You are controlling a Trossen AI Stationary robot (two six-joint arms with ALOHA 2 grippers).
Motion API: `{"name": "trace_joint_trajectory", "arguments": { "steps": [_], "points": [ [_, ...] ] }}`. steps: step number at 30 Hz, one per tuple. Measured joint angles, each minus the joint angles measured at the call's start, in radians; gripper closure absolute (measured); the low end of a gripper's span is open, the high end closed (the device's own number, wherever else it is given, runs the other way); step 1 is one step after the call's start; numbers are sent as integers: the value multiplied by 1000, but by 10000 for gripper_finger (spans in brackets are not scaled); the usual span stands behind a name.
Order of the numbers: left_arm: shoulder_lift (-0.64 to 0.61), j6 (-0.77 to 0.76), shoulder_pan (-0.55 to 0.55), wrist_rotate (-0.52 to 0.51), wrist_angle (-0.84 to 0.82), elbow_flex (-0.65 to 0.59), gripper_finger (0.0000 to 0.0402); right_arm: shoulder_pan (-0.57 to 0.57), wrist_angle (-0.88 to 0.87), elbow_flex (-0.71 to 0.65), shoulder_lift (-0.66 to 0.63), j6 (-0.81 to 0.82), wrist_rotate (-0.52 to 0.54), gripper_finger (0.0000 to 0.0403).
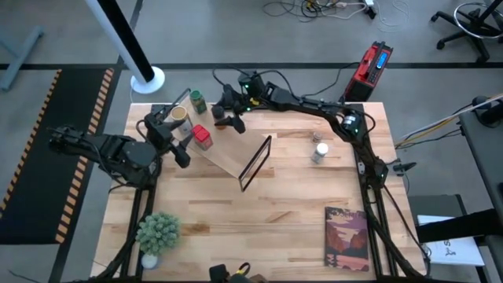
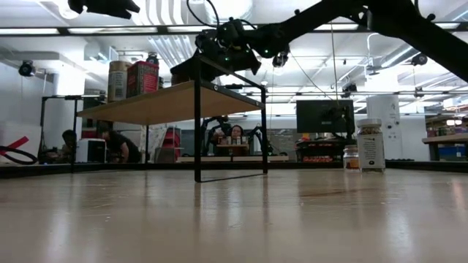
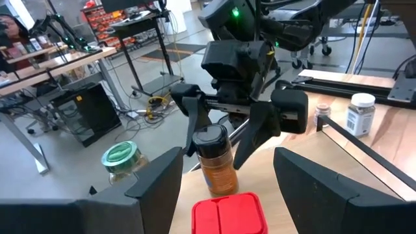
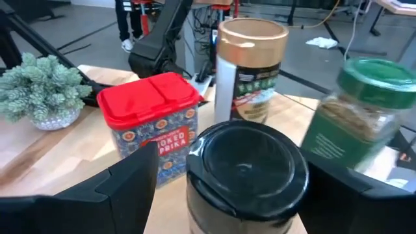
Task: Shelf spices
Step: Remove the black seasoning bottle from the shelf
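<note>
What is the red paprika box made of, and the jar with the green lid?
The red paprika tin looks like printed metal with a glossy red plastic flip lid, though the body could be card. The green-lidded jar looks like clear glass or plastic: you can see the herbs inside, under a ridged plastic lid.

Lighting: bright, even, from overhead ceiling strips [image 2: 219, 31]. Shadows: soft, faint under shelf [image 1: 228, 153]. Glare: mild sheen on tabletop [image 2: 292, 219]. Focus: green-lidded jar [image 4: 364, 117] blurred.

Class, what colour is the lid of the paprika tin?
Red, on the paprika tin; the right wrist view shows it best.
</note>
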Motion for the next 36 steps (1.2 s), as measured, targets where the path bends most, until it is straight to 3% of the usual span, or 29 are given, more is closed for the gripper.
{"name": "trace_joint_trajectory", "arguments": {
  "steps": [7,15,23,36],
  "points": [
    [30,-17,0,20,-1,0,171,2,20,2,12,-1,33,141],
    [43,-19,0,21,-1,0,171,2,14,3,15,6,45,222],
    [41,-17,0,21,-1,0,171,-10,-72,54,14,21,50,223],
    [40,-5,0,18,-4,0,171,-34,-432,251,-4,-136,46,222]
  ]
}}
